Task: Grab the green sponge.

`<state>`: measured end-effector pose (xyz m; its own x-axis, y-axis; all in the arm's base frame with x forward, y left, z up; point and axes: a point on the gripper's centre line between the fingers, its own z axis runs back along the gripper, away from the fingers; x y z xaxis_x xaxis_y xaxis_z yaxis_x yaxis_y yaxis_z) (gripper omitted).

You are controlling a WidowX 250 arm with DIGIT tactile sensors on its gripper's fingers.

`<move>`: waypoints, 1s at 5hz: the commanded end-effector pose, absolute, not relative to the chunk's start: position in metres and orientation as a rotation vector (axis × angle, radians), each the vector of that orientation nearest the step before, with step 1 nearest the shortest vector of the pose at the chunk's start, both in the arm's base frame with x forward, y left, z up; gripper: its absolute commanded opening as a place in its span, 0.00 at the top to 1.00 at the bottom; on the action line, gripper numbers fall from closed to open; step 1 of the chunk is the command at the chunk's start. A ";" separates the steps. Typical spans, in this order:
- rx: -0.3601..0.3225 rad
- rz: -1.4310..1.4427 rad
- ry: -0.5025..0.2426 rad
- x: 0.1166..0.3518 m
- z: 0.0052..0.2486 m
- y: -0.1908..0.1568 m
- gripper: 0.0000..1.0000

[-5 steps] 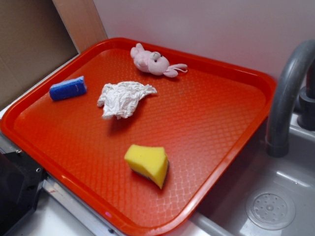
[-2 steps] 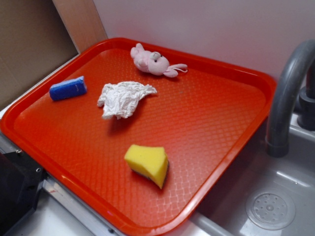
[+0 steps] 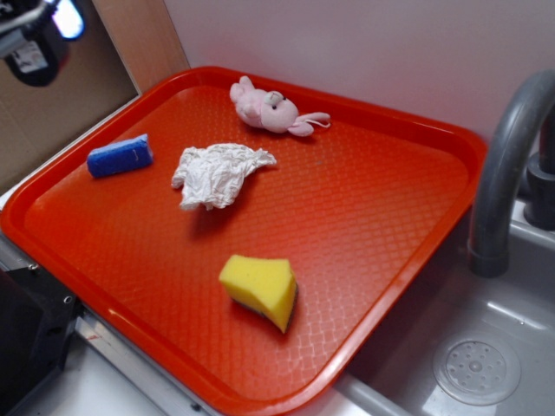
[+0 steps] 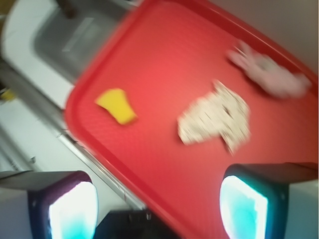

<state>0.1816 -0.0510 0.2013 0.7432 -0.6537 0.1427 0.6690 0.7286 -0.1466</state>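
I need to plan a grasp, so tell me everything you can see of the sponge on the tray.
The green sponge is a yellow foam wedge with a thin dark scouring layer showing along its underside. It looks soft, porous, dry and undamaged. It lies flat on the red tray, near the front edge, touching only the tray. The white paper wad lies apart, farther back. In the blurred wrist view the sponge lies far beyond the open gripper.
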 end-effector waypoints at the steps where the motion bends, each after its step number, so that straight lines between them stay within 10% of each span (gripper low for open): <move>1: -0.199 -1.221 -0.042 0.171 0.167 -0.103 0.00; 5: -0.005 -1.264 0.089 0.165 0.079 -0.145 0.00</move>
